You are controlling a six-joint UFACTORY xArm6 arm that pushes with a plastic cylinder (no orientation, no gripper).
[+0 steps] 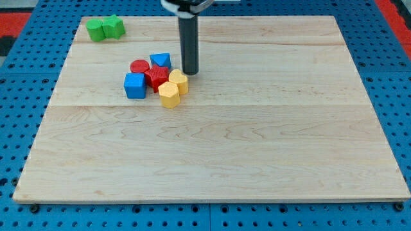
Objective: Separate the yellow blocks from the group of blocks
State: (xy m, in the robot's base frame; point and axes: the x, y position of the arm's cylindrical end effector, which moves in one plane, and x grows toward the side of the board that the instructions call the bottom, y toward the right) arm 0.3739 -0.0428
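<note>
Two yellow blocks lie together at the right side of a cluster: a yellow hexagonal block (169, 94) at the lower right and a smaller yellow block (179, 81) just above it. The cluster also holds a red star-like block (156, 77), a red round block (139, 66), a blue cube (135, 85) and a blue angular block (160, 60). My tip (191, 72) stands just to the upper right of the smaller yellow block, very close to it. The rod rises to the view's top.
Two green blocks (106, 27) sit side by side at the board's top left corner. The wooden board (257, 141) lies on a blue perforated table (13, 128).
</note>
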